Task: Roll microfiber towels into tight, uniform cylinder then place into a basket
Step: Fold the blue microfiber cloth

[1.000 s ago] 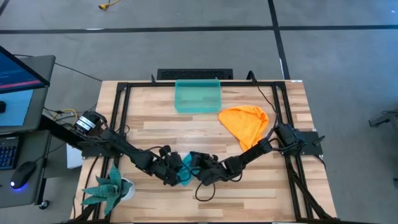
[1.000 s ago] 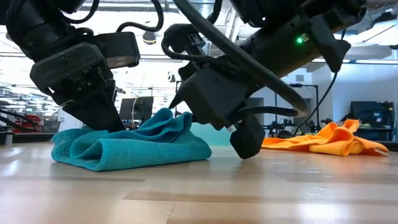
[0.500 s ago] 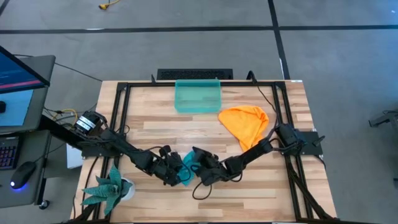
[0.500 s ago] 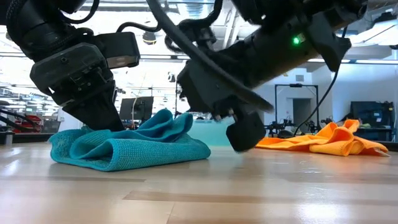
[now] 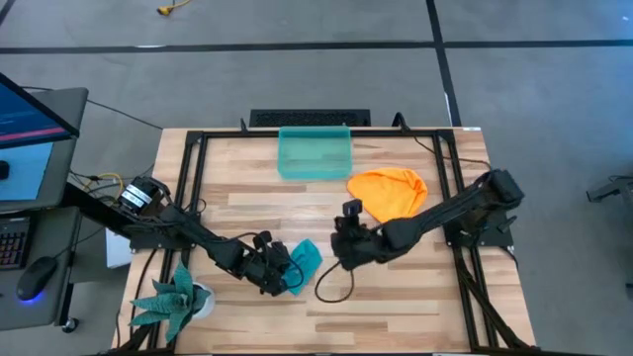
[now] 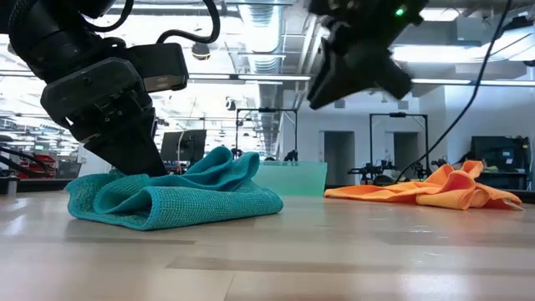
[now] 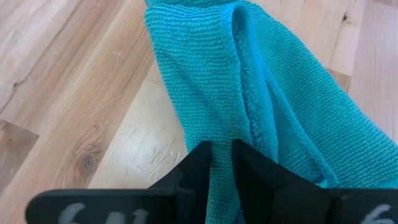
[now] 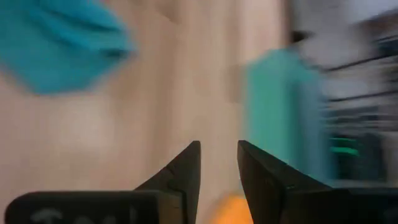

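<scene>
Right gripper [image 5: 341,235] gone from crumpled teal towel [image 5: 304,259]

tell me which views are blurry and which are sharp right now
Right wrist view: heavily motion-smeared, the teal towel and basket only colour patches. Left wrist view: sharp, towel weave clear. Low view: towel crisp, the right gripper dark against bright ceiling lights. High view: evenly lit, clear.

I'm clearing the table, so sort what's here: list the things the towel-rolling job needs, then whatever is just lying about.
Needed for the job:
- blue towel, pinched by the left gripper
- orange towel
- basket
- right gripper, lifted, holding nothing

Just lying about:
- potted plant
- monitor, beside the table
- computer mouse
</scene>
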### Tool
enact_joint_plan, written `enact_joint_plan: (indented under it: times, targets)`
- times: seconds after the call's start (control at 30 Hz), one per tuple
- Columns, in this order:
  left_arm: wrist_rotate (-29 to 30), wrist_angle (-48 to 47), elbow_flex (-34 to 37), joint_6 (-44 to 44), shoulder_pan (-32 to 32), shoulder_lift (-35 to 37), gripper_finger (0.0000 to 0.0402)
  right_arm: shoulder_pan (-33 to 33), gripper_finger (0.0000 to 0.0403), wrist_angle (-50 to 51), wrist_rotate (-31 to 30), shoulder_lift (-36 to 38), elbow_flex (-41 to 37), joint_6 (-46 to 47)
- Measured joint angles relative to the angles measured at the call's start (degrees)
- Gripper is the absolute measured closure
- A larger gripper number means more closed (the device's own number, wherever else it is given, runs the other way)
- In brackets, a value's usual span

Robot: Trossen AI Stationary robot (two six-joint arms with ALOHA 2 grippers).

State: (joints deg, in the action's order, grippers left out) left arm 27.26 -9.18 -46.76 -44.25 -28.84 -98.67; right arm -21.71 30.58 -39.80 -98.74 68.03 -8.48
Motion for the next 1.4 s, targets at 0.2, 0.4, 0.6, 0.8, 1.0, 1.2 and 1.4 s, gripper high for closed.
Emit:
enact_joint_plan:
  times: [0.2,0.4,0.6,0.8,1.0,1.2,1.4]
  targets:
    - [-0.03,-0.38,0.00,-0.76,0.00,0.02,0.0343,-3.54,0.0279,-18.76,11.02,-1.27,-8.85,-0.25]
    - [-0.10,-0.43,0.00,-0.70,0.06,0.02,0.0343,-7.87,0.0280,-31.79,8.84,-7.02,-12.18,-4.33]
    - [-0.48,-0.43,0.00,-1.46,0.07,0.02,0.0343,-8.03,0.0280,-34.63,9.65,-10.91,-12.08,-13.49]
    - [-0.47,-0.43,0.00,-1.49,0.07,0.02,0.0343,-6.94,0.0272,-36.53,10.04,-15.67,-9.03,-22.31]
    - [-0.47,-0.49,0.00,-1.49,0.06,0.02,0.0343,-6.16,0.0237,-37.01,10.61,-19.21,-5.23,-29.04]
    - [-0.43,-0.54,0.00,-0.96,0.07,0.02,0.0343,-4.69,0.0200,-37.26,12.13,-19.41,-4.64,-29.60]
    - [-0.47,-0.53,0.00,-0.94,0.74,0.02,0.0343,-2.09,0.0196,-37.76,17.26,-19.53,-4.61,-28.44]
